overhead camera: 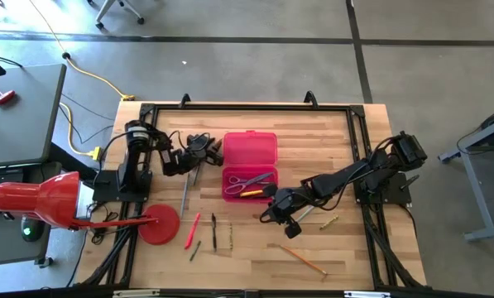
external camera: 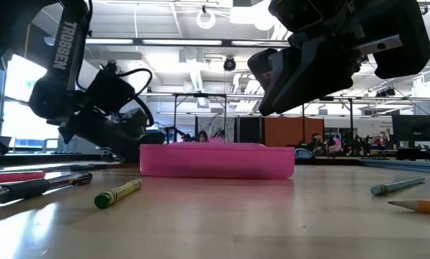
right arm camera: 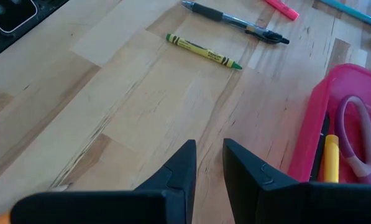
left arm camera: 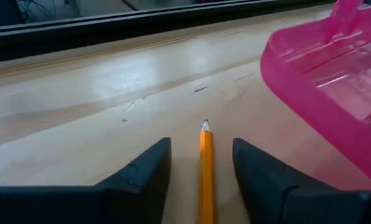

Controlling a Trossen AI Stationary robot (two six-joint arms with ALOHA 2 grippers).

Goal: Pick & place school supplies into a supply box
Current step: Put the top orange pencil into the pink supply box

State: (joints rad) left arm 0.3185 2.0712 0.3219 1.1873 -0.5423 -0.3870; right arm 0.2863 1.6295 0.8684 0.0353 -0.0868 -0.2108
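The pink supply box (overhead camera: 249, 165) lies open mid-table, with purple-handled scissors (overhead camera: 248, 179) and a yellow piece (right arm camera: 331, 155) in its tray. My left gripper (left arm camera: 202, 146) is low over the table, just left of the box lid (left arm camera: 322, 68). It is open, and an orange pencil (left arm camera: 206, 168) lies on the wood between its fingers, touching neither. My right gripper (right arm camera: 209, 162) hovers by the box's near right corner, slightly open and holding nothing. More supplies lie near the front: a red pen (overhead camera: 193, 230), a black pen (right arm camera: 235, 22) and a green crayon (right arm camera: 204, 51).
A red round disc (overhead camera: 160, 223) sits at the near left. Another orange pencil (overhead camera: 304, 258) lies near the front edge to the right. A black frame rail (left arm camera: 110, 31) runs along the table's far side. Bare wood (right arm camera: 129, 106) stretches between the box and the loose pens.
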